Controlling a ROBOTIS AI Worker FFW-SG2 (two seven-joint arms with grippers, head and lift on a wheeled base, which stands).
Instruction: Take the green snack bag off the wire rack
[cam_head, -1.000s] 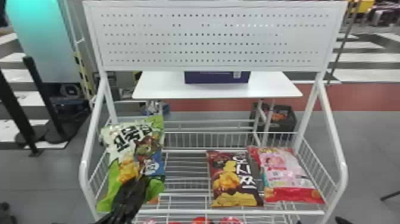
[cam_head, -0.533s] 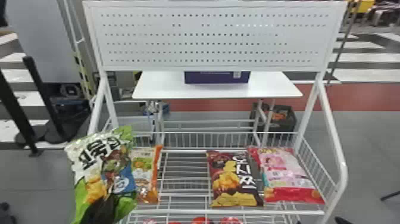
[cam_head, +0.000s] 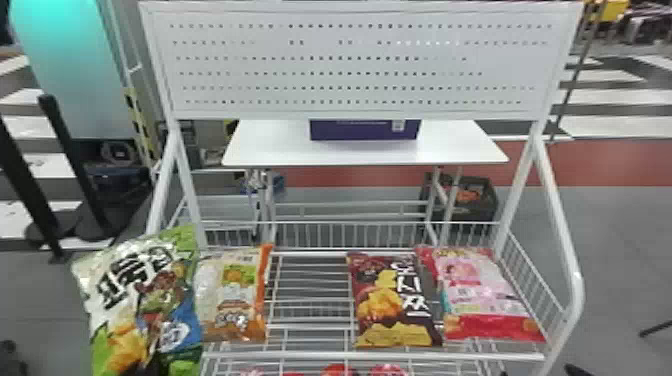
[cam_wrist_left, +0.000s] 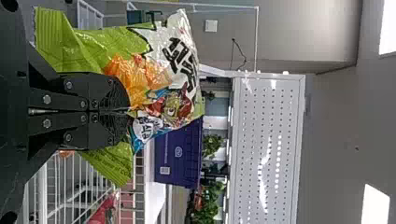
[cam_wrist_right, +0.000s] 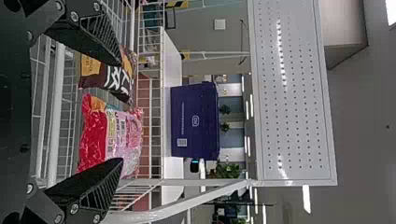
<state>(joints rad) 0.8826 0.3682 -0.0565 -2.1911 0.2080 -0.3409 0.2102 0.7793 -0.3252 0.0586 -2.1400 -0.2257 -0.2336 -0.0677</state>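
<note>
In the head view my left gripper (cam_head: 142, 369) is at the bottom left, its dark tips low on the green snack bag (cam_head: 145, 300). The bag is raised, leaning left, in front of the wire rack's (cam_head: 380, 356) left side. The left wrist view has the left gripper (cam_wrist_left: 130, 112) shut on the lower part of the green bag (cam_wrist_left: 173, 70), its bottom edge flaring out around the fingers. My right gripper (cam_head: 539, 372) waits at the head view's bottom right edge; in the right wrist view that gripper (cam_wrist_right: 120, 112) stands open, nothing between its fingers.
On the rack lie an orange-and-clear bag (cam_head: 232, 295), partly behind the green one, a dark brown bag (cam_head: 395, 300) and a pink-and-red bag (cam_head: 482, 295). White posts and side rails (cam_head: 565, 260) frame it. Behind, a purple box (cam_head: 365, 130) rests on a white table (cam_head: 270, 150).
The left gripper has carried the green bag leftward and somewhat lower, toward the robot, uncovering the orange-and-clear bag behind it. The right gripper has stayed put.
</note>
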